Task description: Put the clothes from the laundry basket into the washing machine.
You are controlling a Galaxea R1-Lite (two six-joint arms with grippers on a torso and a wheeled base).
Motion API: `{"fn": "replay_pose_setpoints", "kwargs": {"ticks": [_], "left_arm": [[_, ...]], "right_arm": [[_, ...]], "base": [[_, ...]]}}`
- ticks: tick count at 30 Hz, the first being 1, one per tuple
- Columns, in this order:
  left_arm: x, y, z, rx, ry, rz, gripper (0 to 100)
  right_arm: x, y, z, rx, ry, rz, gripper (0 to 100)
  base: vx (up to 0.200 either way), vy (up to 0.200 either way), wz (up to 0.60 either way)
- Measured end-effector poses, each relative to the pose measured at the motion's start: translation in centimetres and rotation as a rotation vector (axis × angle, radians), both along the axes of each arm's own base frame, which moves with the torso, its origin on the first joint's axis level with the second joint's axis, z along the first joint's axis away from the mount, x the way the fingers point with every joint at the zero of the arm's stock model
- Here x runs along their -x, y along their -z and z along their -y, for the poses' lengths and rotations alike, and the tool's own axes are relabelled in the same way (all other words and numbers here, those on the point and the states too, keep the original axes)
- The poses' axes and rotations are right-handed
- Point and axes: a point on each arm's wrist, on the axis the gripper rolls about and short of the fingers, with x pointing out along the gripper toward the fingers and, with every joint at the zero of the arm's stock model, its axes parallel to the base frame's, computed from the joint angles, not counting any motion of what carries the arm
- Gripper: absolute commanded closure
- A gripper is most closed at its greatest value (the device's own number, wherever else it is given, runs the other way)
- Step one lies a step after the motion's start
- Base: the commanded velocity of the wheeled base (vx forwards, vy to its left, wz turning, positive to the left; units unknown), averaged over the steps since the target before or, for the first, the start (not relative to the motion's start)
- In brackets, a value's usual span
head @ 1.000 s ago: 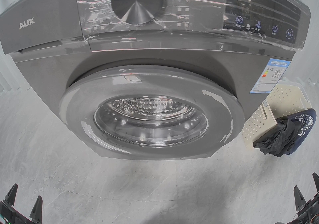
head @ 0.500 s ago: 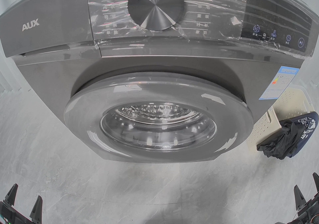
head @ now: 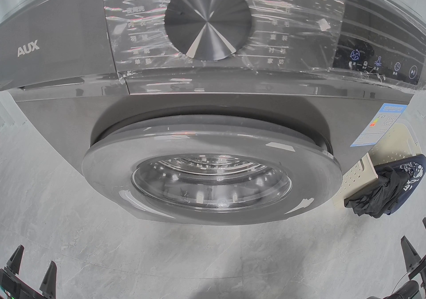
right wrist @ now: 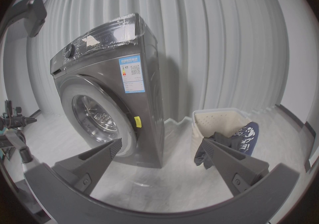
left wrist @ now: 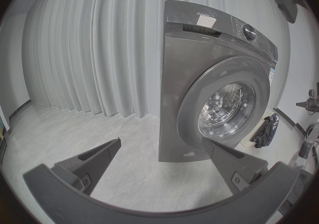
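Note:
The grey washing machine (head: 213,104) stands right in front of me, its round door (head: 211,182) shut. To its right a cream laundry basket (head: 395,142) stands on the floor. Dark clothes (head: 381,186) hang over its front rim, one with a white print. My left gripper (head: 35,257) is open low at the left, far from the door. My right gripper (head: 415,233) is open low at the right, short of the basket. From the right wrist, the gripper (right wrist: 161,143) is empty, with the basket (right wrist: 217,120) and clothes (right wrist: 232,141) beyond it. The left gripper (left wrist: 161,141) faces the machine (left wrist: 216,78).
Plastic film covers the machine's control panel and dial (head: 207,20). Pale marble-look floor (head: 199,255) lies open between me and the machine. White curtains (left wrist: 83,52) hang behind and beside the machine.
The whole head picture has shifted: the machine looms larger and lower, so the camera has moved closer. Both grippers stay open; the right one sits slightly further right.

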Motion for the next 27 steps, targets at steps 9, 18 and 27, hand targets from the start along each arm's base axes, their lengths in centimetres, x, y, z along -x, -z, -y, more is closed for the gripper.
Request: {"fn": "replay_pose_setpoints", "kwargs": {"ticks": [9,18,27], "left_arm": [[0.0,0.0,0.0,0.000,0.000,0.000,0],[0.0,0.0,0.0,0.000,0.000,0.000,0],[0.0,0.0,0.0,0.000,0.000,0.000,0]], "right_arm": [[-4.9,-2.7,-0.7,-0.029,-0.193,-0.164,0],[-11.4,-4.0,-3.6,-0.034,-0.377,-0.280,0],[-15.7,-5.0,-7.2,-0.011,-0.496,-0.319,0]], "base": [[0.000,0.000,0.00],[0.000,0.000,0.00],[0.000,0.000,0.00]]}}
